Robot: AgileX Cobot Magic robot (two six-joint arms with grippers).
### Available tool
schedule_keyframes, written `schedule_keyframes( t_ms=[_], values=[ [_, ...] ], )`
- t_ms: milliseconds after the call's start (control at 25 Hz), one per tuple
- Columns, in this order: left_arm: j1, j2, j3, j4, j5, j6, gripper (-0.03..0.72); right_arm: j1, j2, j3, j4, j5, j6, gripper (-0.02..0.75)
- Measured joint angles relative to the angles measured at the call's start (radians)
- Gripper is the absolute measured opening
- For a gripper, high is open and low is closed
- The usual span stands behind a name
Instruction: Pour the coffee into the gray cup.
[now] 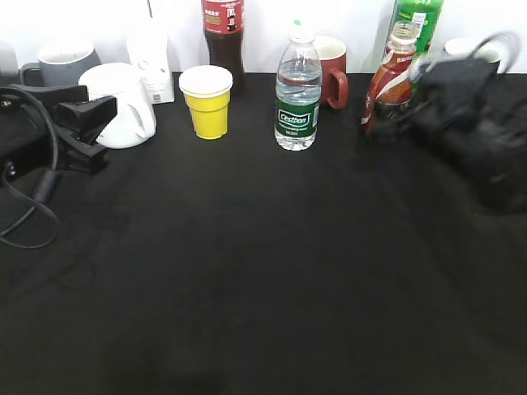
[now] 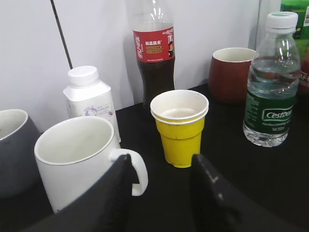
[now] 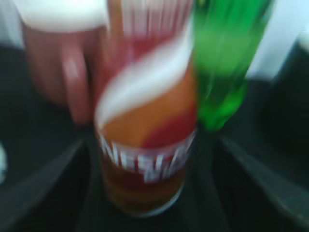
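Observation:
The coffee bottle [image 1: 391, 78], curvy brown and red with white lettering and a clear neck, stands upright at the back right. It fills the blurred right wrist view [image 3: 145, 145]. My right gripper [image 1: 384, 123] is open, its fingers [image 3: 152, 145] on either side of the bottle's lower body with small gaps. The gray cup [image 1: 66, 62] stands at the far back left and shows at the left edge of the left wrist view [image 2: 12, 150]. My left gripper [image 1: 99, 132] is open and empty [image 2: 161, 162], just in front of a white mug's handle.
The white mug [image 1: 123, 103] [image 2: 72, 159], a small white bottle [image 1: 150, 66], a yellow paper cup [image 1: 207, 103], a cola bottle [image 1: 224, 37], a water bottle [image 1: 297, 95], a red mug [image 1: 333, 70] and a green bottle [image 1: 416, 20] line the back of the black table.

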Motion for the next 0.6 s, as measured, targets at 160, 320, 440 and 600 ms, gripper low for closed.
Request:
schedule_keyframes(
  t_ms=[160, 320, 440, 600],
  values=[
    [-0.001, -0.085, -0.043, -0.141, 0.287, 0.0, 0.31, 0.0, -0.278, 0.009, -0.001, 0.389, 0.0, 0.599],
    [-0.001, -0.173, -0.168, -0.147, 0.881, 0.0, 0.31, 0.0, -0.452, 0.009, -0.003, 0.913, 0.0, 0.592],
    [-0.001, -0.204, -0.26, -0.147, 1.333, 0.0, 0.31, 0.0, -0.513, -0.021, 0.009, 1.331, 0.022, 0.592],
    [-0.001, -0.249, -0.398, -0.149, 1.656, 0.0, 0.346, 0.0, -0.647, -0.143, -0.016, 1.724, 0.101, 0.591]
  ],
)
